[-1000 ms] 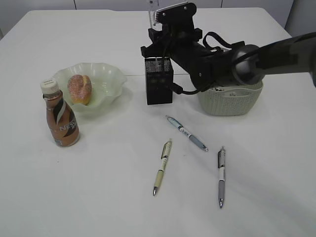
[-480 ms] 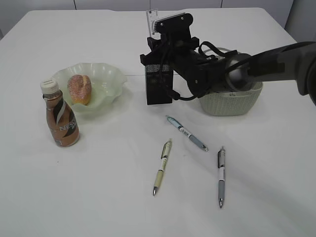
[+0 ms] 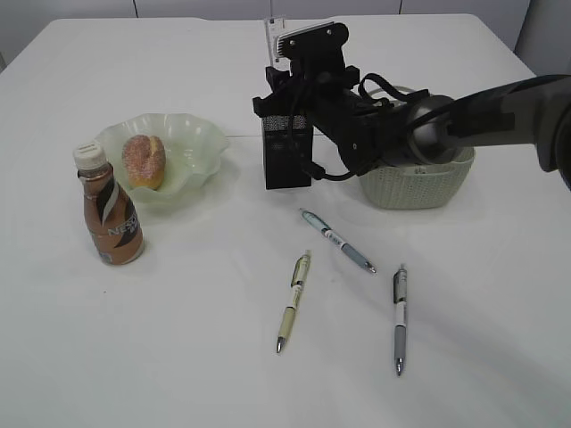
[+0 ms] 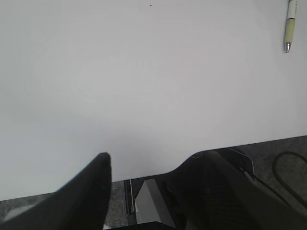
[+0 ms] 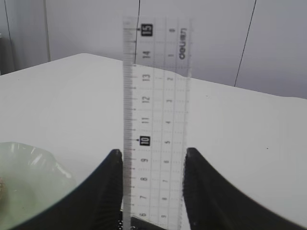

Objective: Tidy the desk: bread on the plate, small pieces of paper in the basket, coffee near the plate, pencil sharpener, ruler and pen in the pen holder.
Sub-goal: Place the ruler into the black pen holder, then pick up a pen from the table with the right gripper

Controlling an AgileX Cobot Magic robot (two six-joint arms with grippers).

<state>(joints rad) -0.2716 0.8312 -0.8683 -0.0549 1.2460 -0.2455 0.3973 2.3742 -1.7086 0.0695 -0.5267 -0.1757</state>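
The clear ruler [image 5: 156, 120] stands upright, its lower end inside the black mesh pen holder [image 3: 287, 160] and its top [image 3: 270, 34] sticking out. My right gripper [image 5: 152, 153] hovers over the holder [image 3: 285, 105]. Its fingers flank the ruler's edges and stand barely apart from them. Three pens [image 3: 337, 240] [image 3: 293, 300] [image 3: 399, 316] lie on the desk [image 3: 178, 357]. The bread [image 3: 144, 160] sits in the plate [image 3: 192, 143], the coffee [image 3: 109, 209] beside it. My left gripper [image 4: 151, 158] is open and empty at the desk's edge. Pencil sharpener and paper are out of view.
The green basket [image 3: 419, 187] stands right of the pen holder, partly behind my right arm. A pen tip [image 4: 290, 26] shows at the top right of the left wrist view. The plate's rim [image 5: 29, 177] lies low on the left in the right wrist view.
My right gripper has come down with the ruler, lowering it into the pen holder, and its fingers have eased slightly apart. The pens, bread and coffee have not moved.
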